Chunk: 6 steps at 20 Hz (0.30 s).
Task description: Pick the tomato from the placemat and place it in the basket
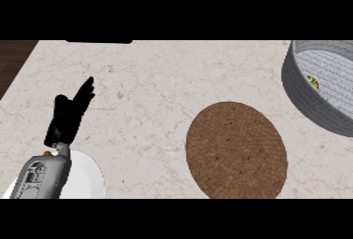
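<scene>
At the left of the desk [172, 74], the robot's left hand [67, 116] stands upright with its fingers [85, 91] straight and released, holding nothing, a hand at rest and not reaching. Its grey forearm comes in from the near edge over a white plate [88, 179] that lies at the near left corner. A strip of dark wood [14, 60] borders the desk on the far left, and a flat black object [98, 41] sits at the far edge, too little of it showing to name. Right of centre lies the brown oval placemat [236, 150], its long axis running near to far, with nothing on it. At the far right stands the grey basket [303, 100], cut off by the view's edge, and inside it, just behind the wall, a small patch of red and green shows: by all appearances the tomato [314, 82], already in the basket and not on the placemat. Too little of it is visible to tell how it lies or which way its long axis points. From the left fingers the tomato lies far off to the right and slightly farther back, with the whole placemat between them. The right hand does not show at all, though it would be the nearer of the two to the basket. Judged from how things lie, the placing looks done, and no further grasp seems called for.
</scene>
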### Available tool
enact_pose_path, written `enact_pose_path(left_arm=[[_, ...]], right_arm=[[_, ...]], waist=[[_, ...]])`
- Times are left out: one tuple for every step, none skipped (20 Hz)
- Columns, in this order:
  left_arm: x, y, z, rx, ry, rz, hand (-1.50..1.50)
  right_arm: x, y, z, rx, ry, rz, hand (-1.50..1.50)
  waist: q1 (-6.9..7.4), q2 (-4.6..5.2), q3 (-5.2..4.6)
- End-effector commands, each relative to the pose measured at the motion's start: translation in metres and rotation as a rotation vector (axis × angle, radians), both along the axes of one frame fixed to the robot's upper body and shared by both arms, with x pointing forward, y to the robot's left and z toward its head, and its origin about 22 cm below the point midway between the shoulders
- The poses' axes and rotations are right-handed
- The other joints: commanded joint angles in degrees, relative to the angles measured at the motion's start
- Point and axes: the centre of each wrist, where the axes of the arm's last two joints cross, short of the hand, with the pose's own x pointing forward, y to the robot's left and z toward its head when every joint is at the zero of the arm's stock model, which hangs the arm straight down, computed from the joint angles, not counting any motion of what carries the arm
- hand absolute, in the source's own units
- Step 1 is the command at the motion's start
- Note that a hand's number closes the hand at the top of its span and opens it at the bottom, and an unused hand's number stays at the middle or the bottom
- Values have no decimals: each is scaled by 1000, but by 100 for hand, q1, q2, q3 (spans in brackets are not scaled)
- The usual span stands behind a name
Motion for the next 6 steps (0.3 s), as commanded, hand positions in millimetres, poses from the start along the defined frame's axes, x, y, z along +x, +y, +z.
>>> enact_pose_path(left_arm=[[-11, 9, -9, 6, 1, 1, 0], [1, 1, 1, -16, -20, 10, 0], [3, -4, 10, -16, -1, -6, 0], [-3, -9, 0, -14, 5, -7, 0], [-3, -2, -2, -3, -16, 2, 0], [-8, 5, 3, 8, -4, -10, 0]], right_arm=[[-44, -39, 16, 87, 10, -80, -150], [-50, -44, 4, 77, 12, -76, -150], [-60, -52, 5, 94, 0, -79, -150], [-67, -56, 6, 54, 21, -72, -150], [-85, -68, 4, 86, -1, -59, -150], [-85, -68, -9, 107, 6, -76, -150]], waist=[[12, 5, 6], [4, 41, 16], [-3, 28, 24], [17, 26, 20], [-72, 36, 31], [28, 30, 36]])
